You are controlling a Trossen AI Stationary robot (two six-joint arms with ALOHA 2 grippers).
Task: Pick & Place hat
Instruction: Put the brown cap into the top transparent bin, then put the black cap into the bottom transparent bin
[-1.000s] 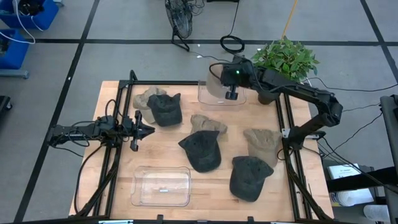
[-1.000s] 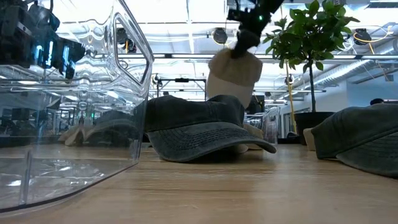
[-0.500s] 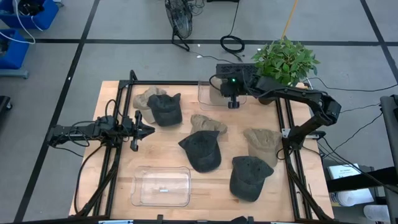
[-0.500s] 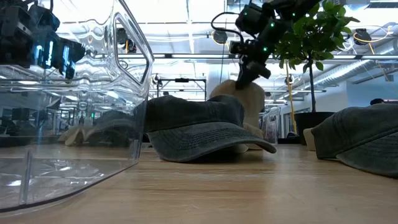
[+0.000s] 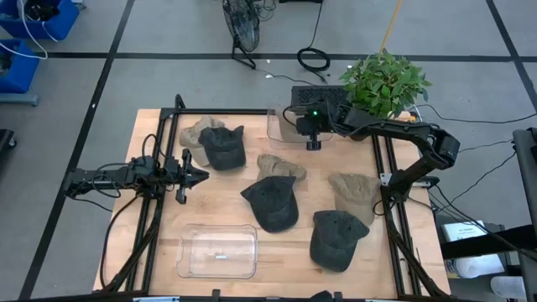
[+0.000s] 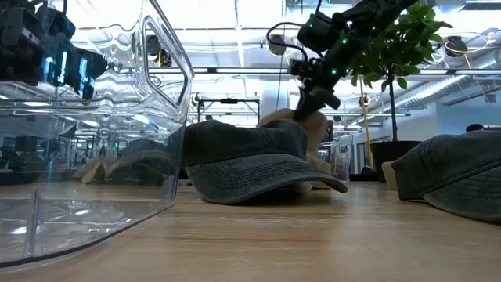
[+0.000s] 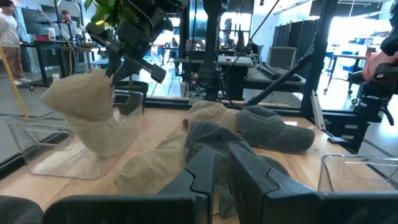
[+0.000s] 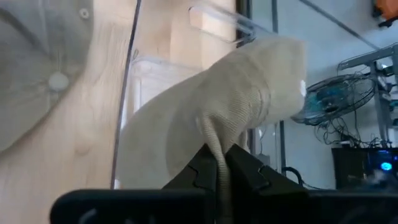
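Note:
A beige hat (image 7: 84, 99) hangs from my right gripper (image 7: 120, 73) and sinks into a clear bin (image 7: 81, 149) at the table's far edge. The right gripper (image 5: 312, 138) is shut on the hat, above the bin's right part. In the high view the arm hides most of the hat. In the low view the beige hat (image 6: 313, 125) shows behind a dark hat (image 6: 250, 160). My left gripper (image 5: 197, 174) waits slightly open near the table's left edge, touching nothing. My right gripper pinches a raised fold (image 8: 214, 134) of the beige hat's cloth between its two fingers, coming from above and pointing down. The hat hangs below the fingers, bulging out, with its lower part (image 7: 93, 134) inside the clear bin.
Several dark and beige hats lie on the table: a dark one (image 5: 222, 147) on a beige one at the far left, others in the middle (image 5: 273, 201) and near right (image 5: 336, 239). A second clear bin (image 5: 218, 250) sits at the near edge. A potted plant (image 5: 382, 80) stands beyond the far right corner.
My right gripper has gone down over the far clear bin, still shut on the beige hat. The hat, lifted well above the bin before, has dropped into it.

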